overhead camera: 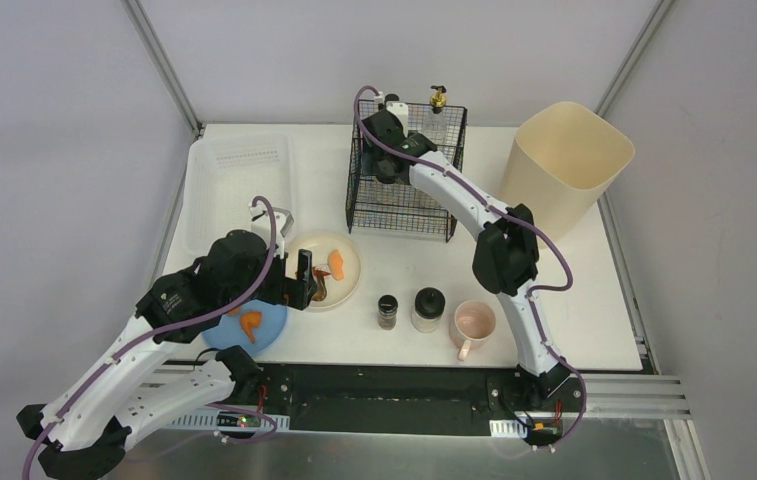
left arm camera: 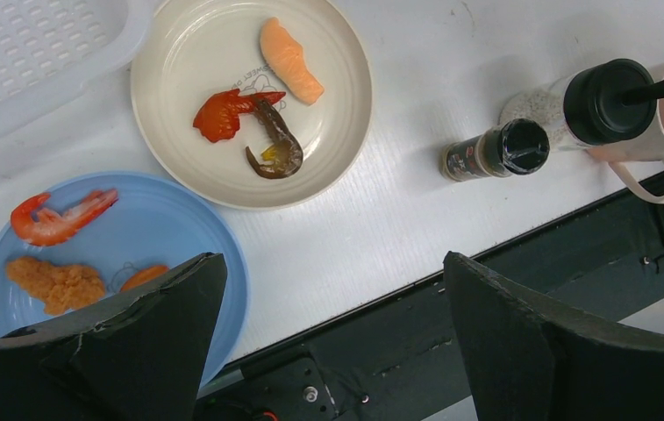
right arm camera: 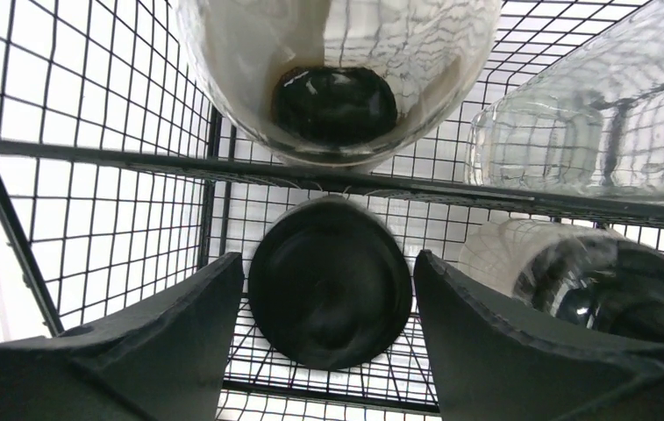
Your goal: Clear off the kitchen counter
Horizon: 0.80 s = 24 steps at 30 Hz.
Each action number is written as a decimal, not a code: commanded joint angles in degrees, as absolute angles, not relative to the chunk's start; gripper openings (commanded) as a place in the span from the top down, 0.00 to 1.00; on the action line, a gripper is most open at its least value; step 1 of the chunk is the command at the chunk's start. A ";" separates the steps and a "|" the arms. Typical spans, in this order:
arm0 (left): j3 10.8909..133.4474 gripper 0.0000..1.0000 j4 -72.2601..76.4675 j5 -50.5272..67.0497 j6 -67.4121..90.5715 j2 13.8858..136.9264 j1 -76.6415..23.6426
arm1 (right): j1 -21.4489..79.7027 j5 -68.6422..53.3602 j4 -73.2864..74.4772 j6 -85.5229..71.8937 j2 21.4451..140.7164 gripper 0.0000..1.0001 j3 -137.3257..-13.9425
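Observation:
The white kitchen counter (overhead camera: pixel 404 262) carries a cream plate (overhead camera: pixel 348 250) with salmon (left arm camera: pixel 290 60) and shrimp pieces, and a blue plate (overhead camera: pixel 274 326) with shrimp and fried bits. It also carries a pepper shaker (overhead camera: pixel 387 311), a black-lidded jar (overhead camera: pixel 428 308) and a pink mug (overhead camera: pixel 474 325). My left gripper (overhead camera: pixel 306 278) hovers open and empty above the counter's near edge by the blue plate, as the left wrist view (left arm camera: pixel 332 263) shows. My right gripper (overhead camera: pixel 391 170) is down in the black wire basket (overhead camera: pixel 404 215), open, with its fingers either side of a black-lidded jar (right arm camera: pixel 330 281).
A translucent white tray (overhead camera: pixel 234 185) lies at the back left. A tall cream bin (overhead camera: pixel 564 160) stands at the back right. The basket also holds clear bottles (right arm camera: pixel 574 132) and a glass container (right arm camera: pixel 337 70). The black rail (left arm camera: pixel 503 289) runs along the counter's front.

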State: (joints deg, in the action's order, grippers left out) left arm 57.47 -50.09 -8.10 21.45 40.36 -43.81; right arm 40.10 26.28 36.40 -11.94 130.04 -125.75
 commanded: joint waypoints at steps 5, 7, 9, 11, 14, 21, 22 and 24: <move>57.41 0.00 -51.26 -8.84 20.87 39.97 -43.77 | 40.17 26.95 35.96 -11.96 128.23 0.21 -125.59; 57.43 0.00 -51.24 -8.63 20.90 40.09 -43.79 | 40.18 27.08 36.34 -12.07 127.64 0.20 -125.60; 57.56 0.01 -51.25 -8.53 20.92 40.16 -43.72 | 40.23 27.07 36.51 -12.19 126.55 0.19 -125.11; 57.70 0.00 -51.26 -8.44 20.92 40.30 -43.75 | 40.34 26.91 36.39 -12.28 124.90 0.18 -124.25; 58.05 0.00 -51.30 -8.24 20.76 40.49 -43.72 | 40.76 27.26 35.91 -12.17 121.64 0.17 -122.19; 58.91 0.00 -51.26 -8.45 20.32 40.90 -43.77 | 42.58 29.10 32.48 -9.89 110.79 0.15 -113.29; 58.97 0.00 -51.25 -8.53 20.31 40.99 -43.77 | 42.85 29.15 32.62 -9.43 109.35 0.14 -112.24; 59.10 0.00 -51.27 -8.66 20.32 41.07 -43.76 | 43.45 29.47 33.66 -9.24 106.54 0.13 -110.16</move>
